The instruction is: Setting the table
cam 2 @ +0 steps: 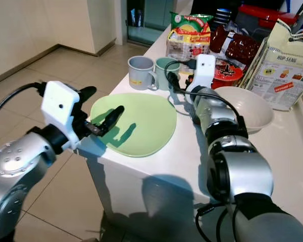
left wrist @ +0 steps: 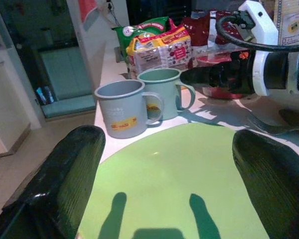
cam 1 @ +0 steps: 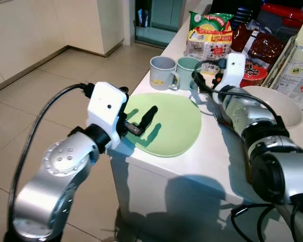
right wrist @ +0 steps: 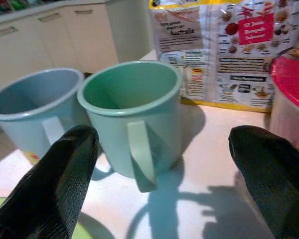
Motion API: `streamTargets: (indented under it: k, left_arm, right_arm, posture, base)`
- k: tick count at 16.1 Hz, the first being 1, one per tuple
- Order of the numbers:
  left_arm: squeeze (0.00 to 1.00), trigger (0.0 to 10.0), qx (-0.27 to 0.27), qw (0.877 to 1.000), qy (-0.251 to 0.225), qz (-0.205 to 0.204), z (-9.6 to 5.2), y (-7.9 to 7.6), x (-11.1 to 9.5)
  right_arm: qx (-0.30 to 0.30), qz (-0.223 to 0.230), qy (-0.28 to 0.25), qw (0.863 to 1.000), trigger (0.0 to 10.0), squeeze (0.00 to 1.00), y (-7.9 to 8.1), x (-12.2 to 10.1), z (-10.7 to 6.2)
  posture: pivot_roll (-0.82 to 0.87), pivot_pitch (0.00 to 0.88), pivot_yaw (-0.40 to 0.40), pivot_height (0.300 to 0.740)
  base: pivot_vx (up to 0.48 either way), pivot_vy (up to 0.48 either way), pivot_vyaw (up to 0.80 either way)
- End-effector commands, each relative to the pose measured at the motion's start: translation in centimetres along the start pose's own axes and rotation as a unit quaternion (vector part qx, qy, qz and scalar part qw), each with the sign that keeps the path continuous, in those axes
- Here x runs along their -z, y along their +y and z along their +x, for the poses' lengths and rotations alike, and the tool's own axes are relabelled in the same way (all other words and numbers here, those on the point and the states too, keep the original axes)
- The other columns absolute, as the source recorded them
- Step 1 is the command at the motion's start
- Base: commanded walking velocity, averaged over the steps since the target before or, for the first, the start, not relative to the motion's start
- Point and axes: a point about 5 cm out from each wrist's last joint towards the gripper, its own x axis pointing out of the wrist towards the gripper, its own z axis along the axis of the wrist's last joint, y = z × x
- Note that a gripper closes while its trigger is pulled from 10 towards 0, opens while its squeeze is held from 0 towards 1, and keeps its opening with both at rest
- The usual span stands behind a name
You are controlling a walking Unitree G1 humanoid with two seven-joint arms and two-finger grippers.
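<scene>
The left gripper [cam 1: 141, 121] reaches in from the table's near corner, its wrist level, and its two black fingers [left wrist: 70, 174] are spread wide with nothing between them. They hover just above the near edge of the one light green plate [cam 1: 166, 123], which lies flat on the white table [cam 1: 202, 161]; their two shadows fall on the plate directly below and ahead of the tips.

Beyond the plate, the right arm stretches forward along the table, elbow low and wrist pointing away from the robot. The right gripper [right wrist: 164, 179] also has its fingers [right wrist: 55, 184] parted and empty, held close above the tabletop. The green mug [right wrist: 132, 112] stands upright just ahead of the gap between them, its handle turned toward the fingers. A grey mug [right wrist: 32, 107] stands touching or nearly touching it, off the side of one fingertip. That makes two mugs.

Beside the right forearm sits one white bowl [cam 2: 252, 108], and a fork [left wrist: 269, 128] lies on the table between the plate and that arm.

Past the fingertips, at the far end of the table, are a red-lidded tub [right wrist: 294, 74] and several food packets [cam 1: 209, 38]; I count about five packets, though the crowding makes the number uncertain.
</scene>
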Motion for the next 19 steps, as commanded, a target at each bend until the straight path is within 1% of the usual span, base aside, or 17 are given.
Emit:
streamTargets:
  k: [1, 3, 4, 5, 6, 7, 9, 10, 11, 13, 15, 19]
  left_arm:
    - [0.00, 10.0, 0.005, 1.000, -0.002, 0.002, -0.5, 0.1, -0.5]
    - [0.00, 10.0, 0.004, 1.000, 0.003, 0.005, -0.9, 0.3, -0.9]
    - [0.00, 10.0, 0.005, 1.000, 0.007, 0.007, -1.0, 0.3, -1.0]
    - [0.00, 10.0, 0.006, 1.000, 0.009, 0.007, -1.1, 0.4, -1.0]
    - [0.00, 10.0, 0.006, 1.000, 0.012, 0.008, -1.1, 0.4, -1.0]
    - [0.00, 10.0, 0.006, 1.000, 0.013, 0.009, -1.2, 0.4, -1.1]
    - [0.00, 10.0, 0.008, 1.000, 0.018, 0.010, -1.4, 0.4, -1.2]
    - [0.00, 10.0, 0.009, 1.000, 0.020, 0.010, -1.5, 0.4, -1.3]
    - [0.00, 10.0, 0.010, 1.000, 0.020, 0.009, -1.5, 0.4, -1.4]
    - [0.00, 10.0, 0.012, 1.000, 0.019, 0.005, -1.4, 0.3, -1.7]
    - [0.00, 10.0, 0.015, 1.000, 0.020, 0.003, -1.4, 0.2, -1.7]
    - [0.00, 10.0, 0.012, 1.000, 0.023, 0.000, -1.7, 0.1, -1.9]
  right_arm:
    - [-0.016, 0.006, -0.019, 1.000, 10.0, 0.00, 0.1, -1.1, 0.1]
    - [-0.035, 0.005, -0.010, 0.999, 10.0, 0.00, 0.1, -0.8, 0.0]
    - [-0.043, -0.002, -0.001, 0.999, 10.0, 0.00, 0.1, -0.5, 0.0]
    - [-0.044, -0.007, 0.006, 0.999, 6.6, 0.00, 0.1, -0.2, 0.0]
    - [-0.037, -0.018, 0.013, 0.999, 3.8, 0.00, 0.0, 0.0, 0.0]
    - [-0.023, -0.027, 0.017, 0.999, 3.1, 0.00, -0.1, 0.1, -0.1]
    - [0.002, -0.020, 0.016, 1.000, 2.2, 0.00, -0.4, 0.1, 0.0]
    - [0.009, -0.017, 0.021, 1.000, 0.6, 0.00, -0.4, 0.3, 0.0]
    - [0.011, -0.014, 0.027, 0.999, 0.5, 0.00, -0.3, 0.5, 0.0]
    - [0.009, -0.014, 0.035, 0.999, 0.6, 0.00, -0.1, 0.9, 0.0]
    - [0.020, -0.012, 0.040, 0.999, 0.0, 0.00, -0.1, 1.1, 0.0]
    - [0.021, 0.002, 0.037, 0.999, 0.0, 0.00, 0.0, 1.1, 0.1]
  posture:
    - [0.22, 0.029, -0.068, 0.740]
    - [0.24, 0.041, -0.067, 0.740]
    - [0.25, 0.046, -0.065, 0.740]
    - [0.26, 0.049, -0.066, 0.740]
    - [0.27, 0.048, -0.064, 0.740]
    - [0.27, 0.050, -0.063, 0.740]
    - [0.28, 0.055, -0.060, 0.740]
    - [0.28, 0.055, -0.057, 0.740]
    - [0.29, 0.057, -0.055, 0.740]
    - [0.29, 0.060, -0.051, 0.740]
    - [0.29, 0.064, -0.051, 0.740]
    - [0.30, 0.072, -0.051, 0.740]
  base:
    - [0.000, 0.000, 0.00]
    - [0.000, 0.000, 0.00]
    - [0.000, 0.000, 0.00]
    - [0.000, 0.000, 0.00]
    - [0.000, 0.000, 0.00]
    - [0.000, 0.000, 0.00]
    - [0.000, 0.000, 0.00]
    - [0.000, 0.000, 0.00]
    - [0.000, 0.000, 0.00]
    - [0.000, 0.000, 0.00]
    - [0.000, 0.000, 0.00]
    - [0.000, 0.000, 0.00]
